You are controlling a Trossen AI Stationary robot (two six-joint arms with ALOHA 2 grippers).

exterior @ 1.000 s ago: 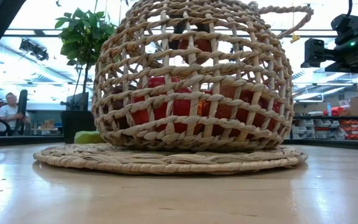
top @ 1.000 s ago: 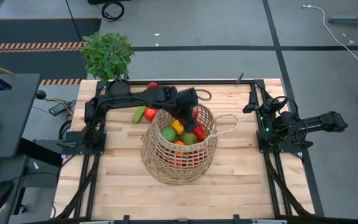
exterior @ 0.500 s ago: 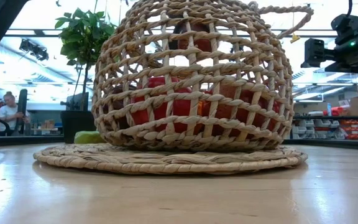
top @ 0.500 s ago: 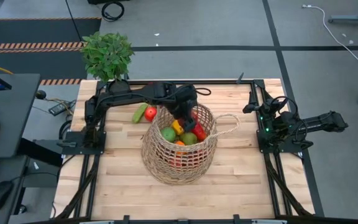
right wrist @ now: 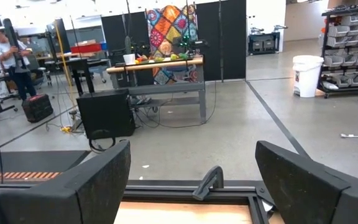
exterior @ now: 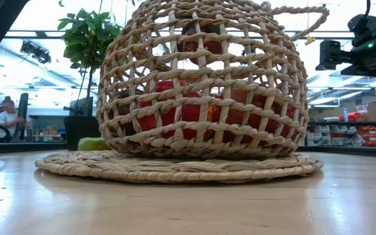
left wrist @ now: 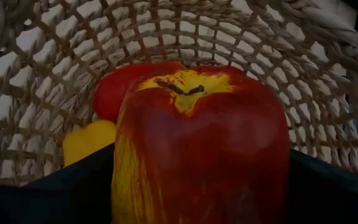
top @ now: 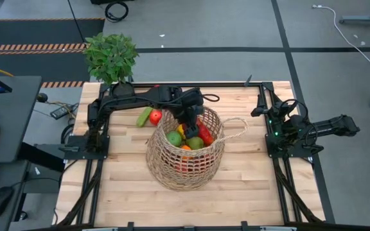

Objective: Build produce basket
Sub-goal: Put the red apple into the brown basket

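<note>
Our left hand [top: 190,119] grips a red apple [left wrist: 201,146] over the basket [top: 185,168], already mostly filled; right hand [right wrist: 191,180] idles open; a tomato [top: 155,117] and cucumber [top: 144,117] remain, upper left.

nope, no readable text, labels, brand names or numbers anywhere in these views. nothing legible on the table stuff, the arms or the shelves and bins in the room behind.

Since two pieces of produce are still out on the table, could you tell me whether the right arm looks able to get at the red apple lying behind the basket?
Probably not easily: the right gripper is parked over the table's right side, open, and the basket and left gripper stand before the red apple.
</note>
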